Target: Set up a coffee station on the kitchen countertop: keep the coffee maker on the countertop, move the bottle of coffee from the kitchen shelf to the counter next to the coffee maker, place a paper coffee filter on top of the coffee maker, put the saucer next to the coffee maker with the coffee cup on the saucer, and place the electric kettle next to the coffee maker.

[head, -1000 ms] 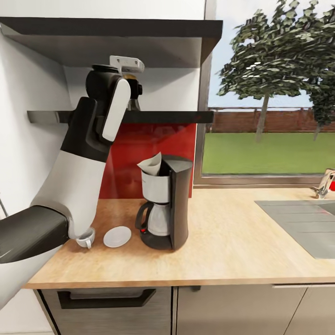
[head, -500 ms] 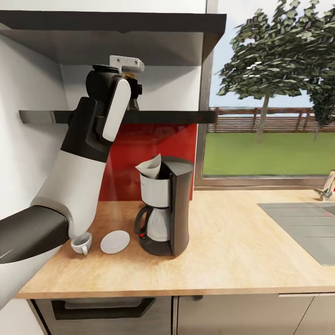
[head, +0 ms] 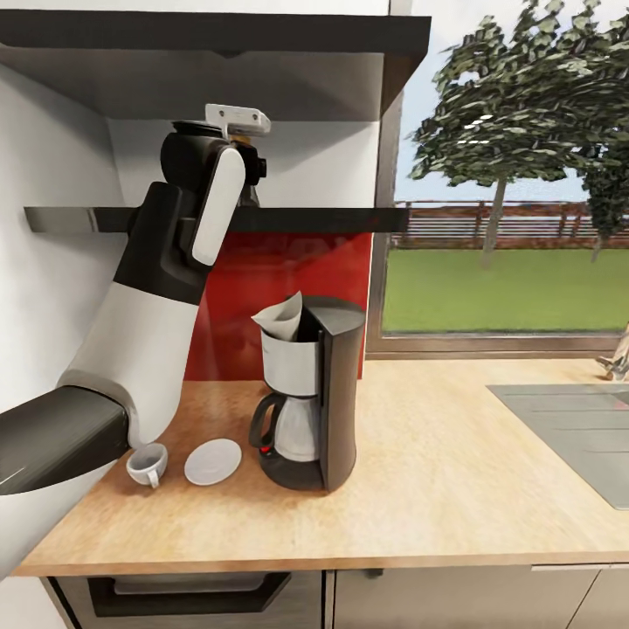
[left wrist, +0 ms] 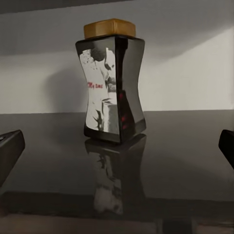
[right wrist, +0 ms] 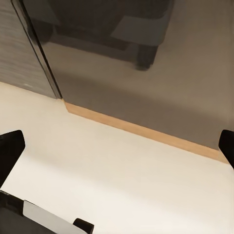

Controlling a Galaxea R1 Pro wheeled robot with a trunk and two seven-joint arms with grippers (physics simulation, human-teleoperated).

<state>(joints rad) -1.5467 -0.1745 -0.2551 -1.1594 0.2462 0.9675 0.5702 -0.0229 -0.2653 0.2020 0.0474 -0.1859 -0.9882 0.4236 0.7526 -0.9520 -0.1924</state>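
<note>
Nearest, the coffee cup point(head: 146, 463) and saucer point(head: 213, 460) lie apart beside the coffee maker point(head: 310, 393), filter point(head: 282, 316) aboard. The view has slid forward (base repositioning). Beyond, the left gripper point(left wrist: 117, 146), fingers spread, faces the shelf's upright coffee bottle point(left wrist: 113, 80), ungrasped.

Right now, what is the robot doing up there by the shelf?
It is reaching its left arm up to the shelf for the bottle of coffee. The left gripper is open, and the bottle stands upright ahead of its fingers, not yet held. Down on the counter, the coffee maker already has a paper filter on top. The cup sits beside the saucer, not on it.
</note>
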